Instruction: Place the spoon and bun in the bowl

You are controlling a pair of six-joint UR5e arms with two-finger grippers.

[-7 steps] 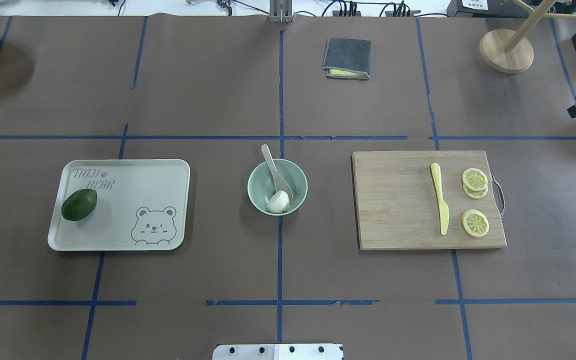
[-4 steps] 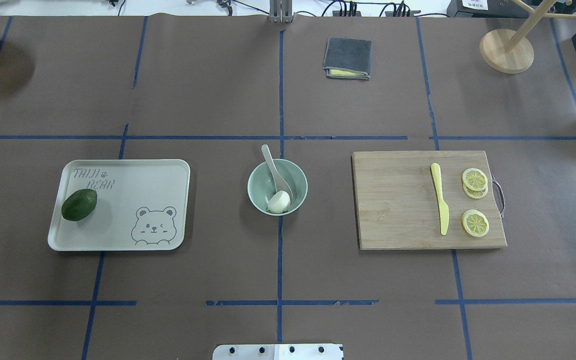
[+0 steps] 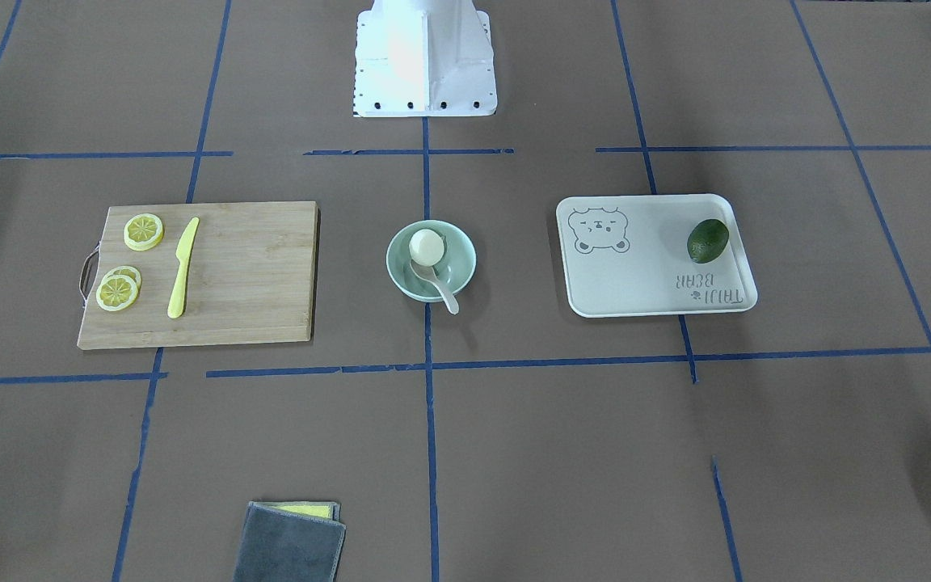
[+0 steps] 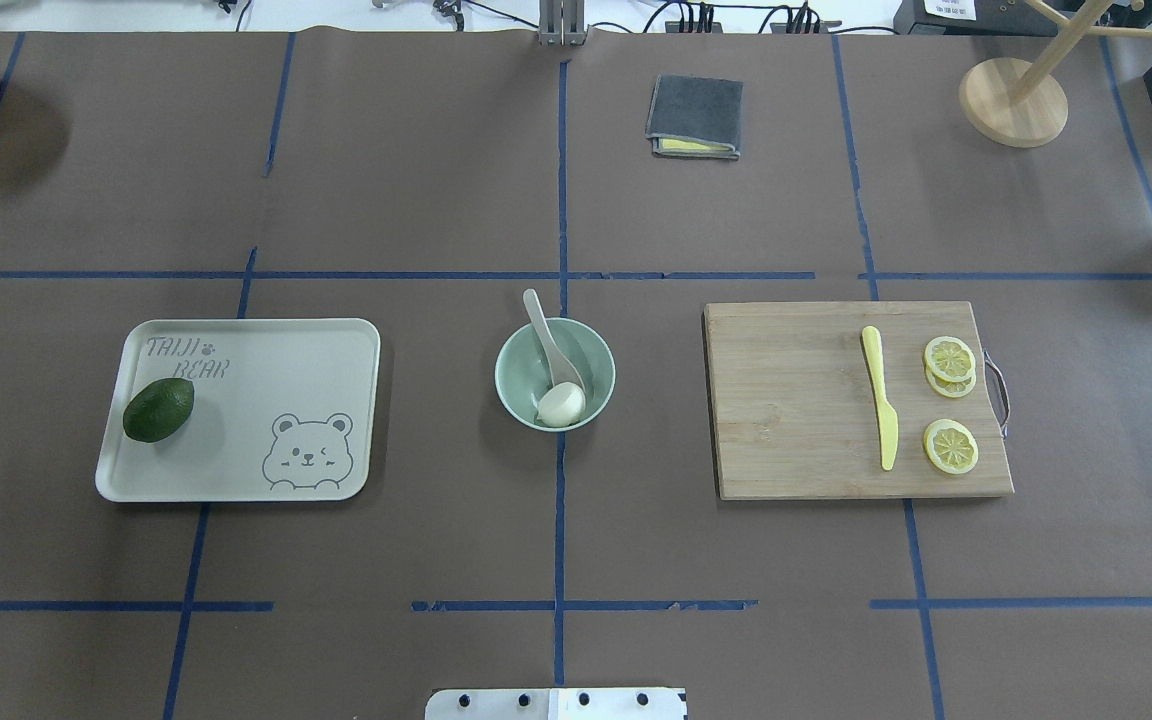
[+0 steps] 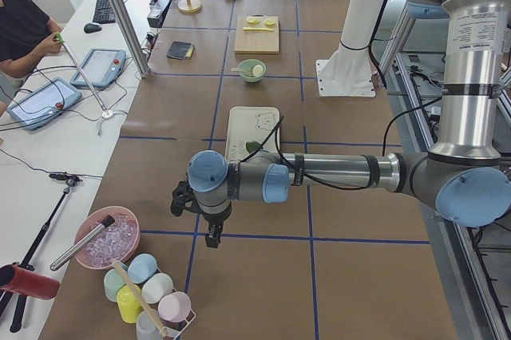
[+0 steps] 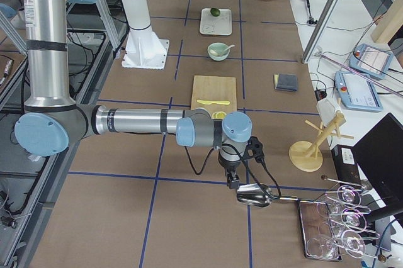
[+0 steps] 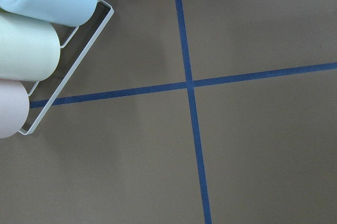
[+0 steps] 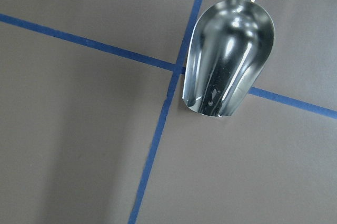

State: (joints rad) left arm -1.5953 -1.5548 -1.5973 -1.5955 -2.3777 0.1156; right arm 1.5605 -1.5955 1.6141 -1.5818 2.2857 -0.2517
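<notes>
— What changed?
— The right end effector [image 6: 233, 184] has left the overhead view. The bun [image 4: 561, 403] and spoon [image 4: 543, 325] lie in the bowl [image 4: 519, 368]; probably done.
— Grip?
— Open, as is the left end effector [image 5: 212, 238]; both hang far off.

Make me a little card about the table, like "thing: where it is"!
bowl: middle of the table
bun: inside the bowl
spoon: scoop in the bowl, handle sticking over the rim
tray: holds a green fruit
cutting board: yellow knife, three lemon slices
left pincer: far from the bowl
right pincer: near a metal scoop
open or shut: both open
</notes>
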